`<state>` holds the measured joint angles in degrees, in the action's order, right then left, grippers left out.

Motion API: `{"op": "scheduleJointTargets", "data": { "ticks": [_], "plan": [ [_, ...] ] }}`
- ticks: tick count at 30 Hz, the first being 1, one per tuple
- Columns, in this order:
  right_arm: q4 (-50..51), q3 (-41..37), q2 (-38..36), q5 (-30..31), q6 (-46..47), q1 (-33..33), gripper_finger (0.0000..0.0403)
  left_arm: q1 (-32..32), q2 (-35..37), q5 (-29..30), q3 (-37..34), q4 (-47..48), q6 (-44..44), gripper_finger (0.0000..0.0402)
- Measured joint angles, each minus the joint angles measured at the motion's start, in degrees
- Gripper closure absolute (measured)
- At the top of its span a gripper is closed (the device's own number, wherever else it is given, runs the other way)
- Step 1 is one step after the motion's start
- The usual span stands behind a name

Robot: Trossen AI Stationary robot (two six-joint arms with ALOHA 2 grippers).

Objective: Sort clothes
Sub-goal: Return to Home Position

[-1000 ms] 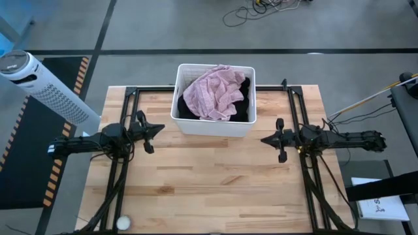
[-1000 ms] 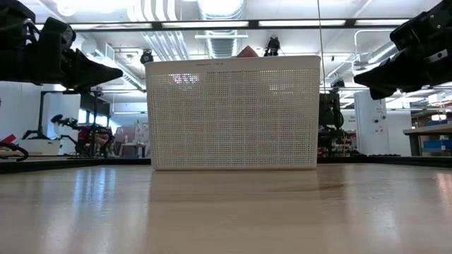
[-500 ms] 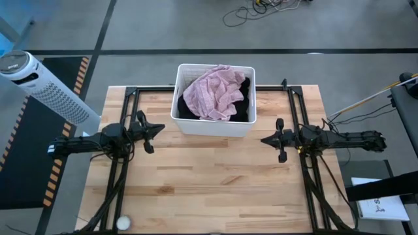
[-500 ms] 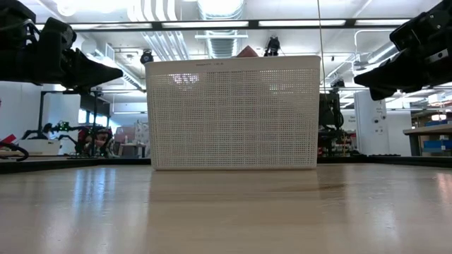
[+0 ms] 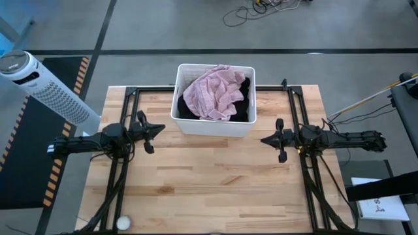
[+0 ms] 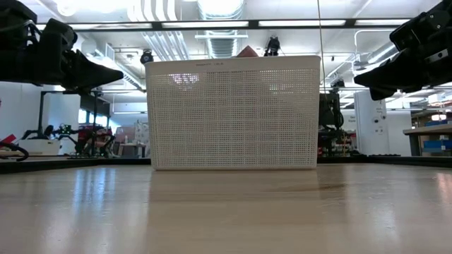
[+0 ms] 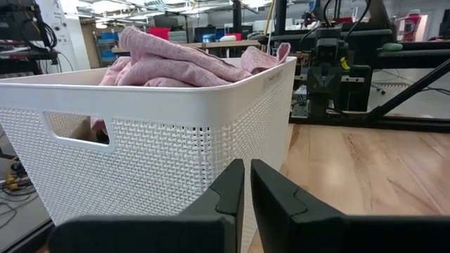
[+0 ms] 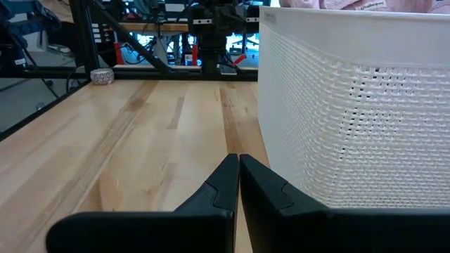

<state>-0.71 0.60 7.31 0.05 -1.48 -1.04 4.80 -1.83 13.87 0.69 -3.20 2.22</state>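
Seeing left pincer [image 5: 159, 129] and right pincer [image 5: 265, 139] closed empty, parked flanking white basket [image 5: 212, 128] above counter [image 5: 215, 186]; fits sorting finished, pink garment [image 5: 209, 94] heaped on dark clothes [image 5: 245, 108] inside.

Past the jaws of the left gripper [image 7: 247, 166], the dark clothes [image 5: 243, 108] were mostly buried under the pink garment [image 7: 169, 63] and could not be told apart. At table level, all but a pink tip was hidden by the white basket [image 6: 233, 113].

white basket [image 5: 213, 128] rear centre | tower fan [image 5: 40, 86] left | small roll [image 5: 123, 223], maybe tape
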Motion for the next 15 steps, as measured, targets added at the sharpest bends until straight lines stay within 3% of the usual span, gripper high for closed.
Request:
{"op": "scheduleJointTargets", "data": {
  "ticks": [15],
  "plan": [
    [0.00,0.00,0.00,0.00,-0.01,0.01,0.0403,0.00,-2.52,0.07,0.09,0.11,0.00,0.0379]
  ]
}}
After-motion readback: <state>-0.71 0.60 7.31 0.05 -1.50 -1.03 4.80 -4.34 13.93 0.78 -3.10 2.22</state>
